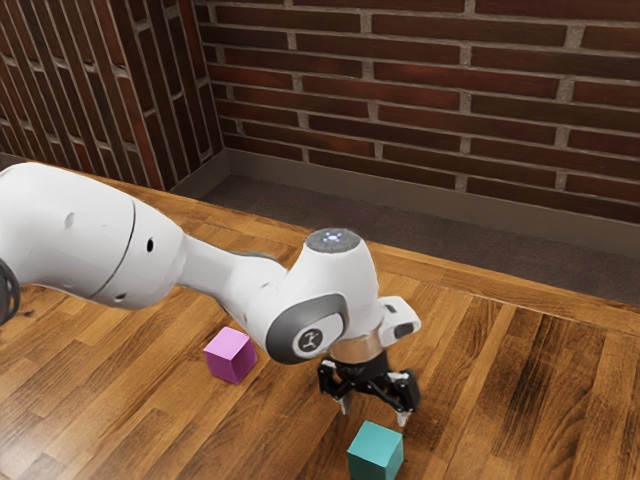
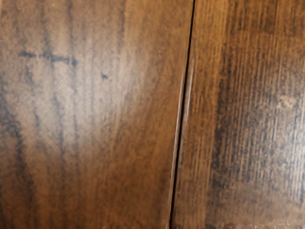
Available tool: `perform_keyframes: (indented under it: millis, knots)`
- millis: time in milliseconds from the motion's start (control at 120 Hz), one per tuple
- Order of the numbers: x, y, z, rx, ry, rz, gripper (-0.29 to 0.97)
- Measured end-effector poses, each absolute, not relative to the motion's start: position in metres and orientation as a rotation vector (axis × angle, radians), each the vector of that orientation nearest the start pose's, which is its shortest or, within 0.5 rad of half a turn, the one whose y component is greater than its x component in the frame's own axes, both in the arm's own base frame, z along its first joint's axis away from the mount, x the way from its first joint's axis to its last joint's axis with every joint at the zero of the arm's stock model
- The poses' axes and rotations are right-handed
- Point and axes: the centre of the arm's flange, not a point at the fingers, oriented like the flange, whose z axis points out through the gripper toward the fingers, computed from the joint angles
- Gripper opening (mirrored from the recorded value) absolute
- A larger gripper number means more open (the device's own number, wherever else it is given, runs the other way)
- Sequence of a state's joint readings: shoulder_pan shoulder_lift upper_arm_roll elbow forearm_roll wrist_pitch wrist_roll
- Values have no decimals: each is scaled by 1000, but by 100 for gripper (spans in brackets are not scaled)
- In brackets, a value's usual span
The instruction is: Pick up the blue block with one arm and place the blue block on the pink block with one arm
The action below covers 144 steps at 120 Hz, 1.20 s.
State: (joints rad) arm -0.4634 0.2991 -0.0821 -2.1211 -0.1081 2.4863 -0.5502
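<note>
A blue-green block [image 1: 375,451] rests on the wooden table [image 1: 520,380] near the front edge of the exterior view. A pink block [image 1: 230,355] sits on the table to the exterior view's left of it, partly beside the arm's wrist. My black gripper [image 1: 373,410] hangs open just above and slightly behind the blue block, with nothing between its fingers. Under my hand, the wrist view has bare wood planks [image 2: 95,119] with a dark seam [image 2: 181,119].
The white arm [image 1: 120,250] reaches in from the exterior view's left, over the table. A brick wall [image 1: 420,90] stands behind a strip of grey floor [image 1: 400,215] past the table's far edge.
</note>
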Motion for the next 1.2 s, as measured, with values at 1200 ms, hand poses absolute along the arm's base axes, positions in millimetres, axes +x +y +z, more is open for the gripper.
perform_keyframes:
  millis: [1200]
  knots:
    - [463,-323,244,-3187,185,7,63]
